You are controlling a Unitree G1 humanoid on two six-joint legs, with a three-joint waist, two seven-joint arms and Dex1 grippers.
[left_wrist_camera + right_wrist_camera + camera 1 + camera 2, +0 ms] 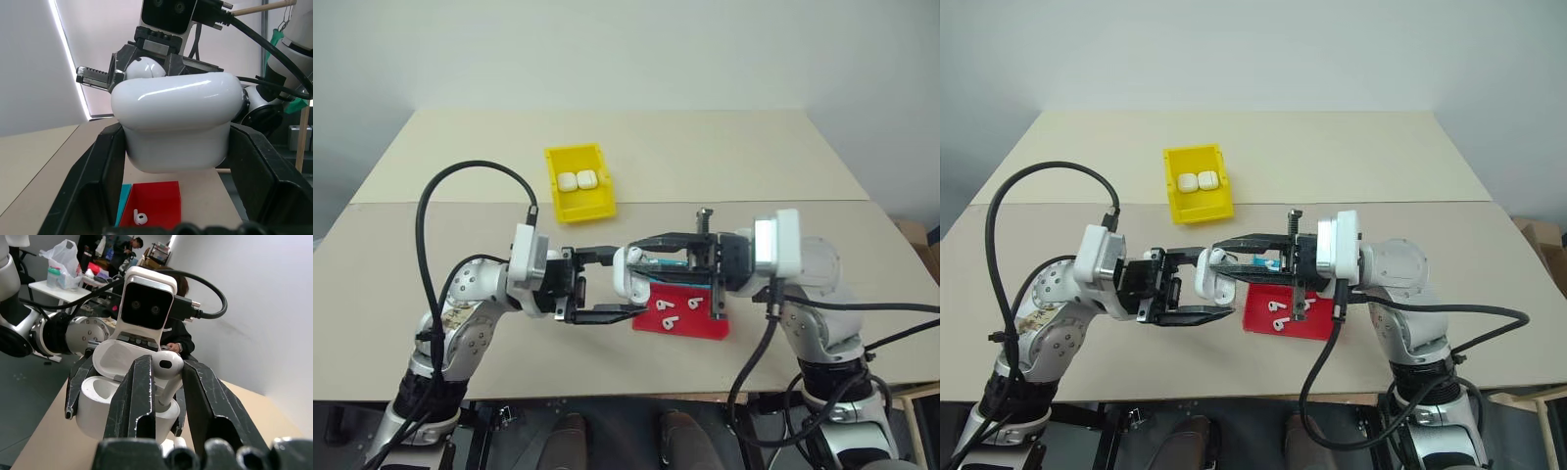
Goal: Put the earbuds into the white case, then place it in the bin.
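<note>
**Earbud poised over open case, mid-desk**

At about the desk [724, 157] centre, the left gripper [605, 284] clamps the white case [176, 120] by its sides, lid hinged open. Just beside it, toward 3 o'clock, the right gripper [164, 382] pinches one earbud [167, 367] by its head, stem pointing down into the case's opening. Below them lies a red tray [700, 325] holding three more earbuds [668, 321]. At 11 o'clock, well apart, the yellow bin [579, 201] holds two closed cases [578, 180] side by side.
</note>
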